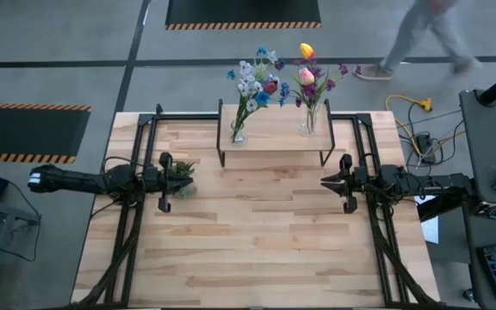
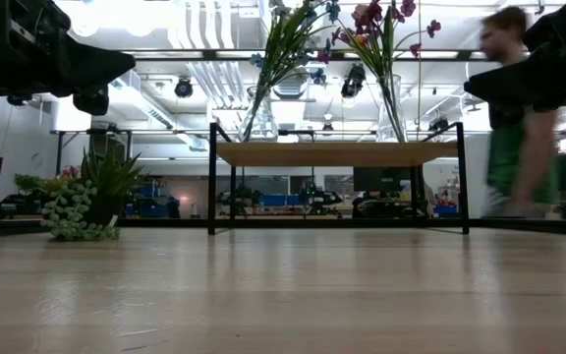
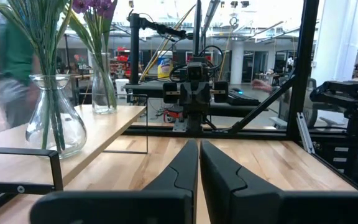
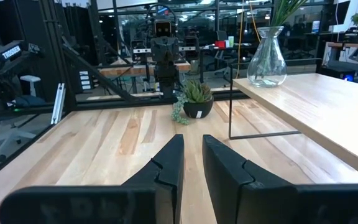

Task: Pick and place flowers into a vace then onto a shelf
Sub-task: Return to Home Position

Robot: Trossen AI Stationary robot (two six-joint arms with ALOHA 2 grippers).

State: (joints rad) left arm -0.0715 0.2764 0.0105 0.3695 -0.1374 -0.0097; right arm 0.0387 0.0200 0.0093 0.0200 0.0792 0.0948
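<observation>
Two clear glass vases (image 1: 238, 131) (image 1: 308, 125) stand by their bases on the shelf's (image 1: 274, 142) light wooden top, at the table's far middle. Blue and white flowers (image 1: 257, 77) stick by their stalks into the left vase, pink, yellow and purple flowers (image 1: 310, 73) into the right one. My left gripper (image 3: 199, 144) hangs level at the table's left, shut and empty, its tips (image 1: 172, 182) above a small potted plant. My right gripper (image 4: 192, 140) hangs level at the right (image 1: 325, 182), a narrow gap between its fingers and nothing in it.
The small green potted plant (image 1: 185, 172) (image 4: 196, 99) sits on the table beneath my left gripper. Black frame rails (image 1: 136, 215) run along both table sides. A person (image 1: 420, 34) walks past beyond the far edge. Bare wood (image 1: 257, 241) lies between the arms and the near edge.
</observation>
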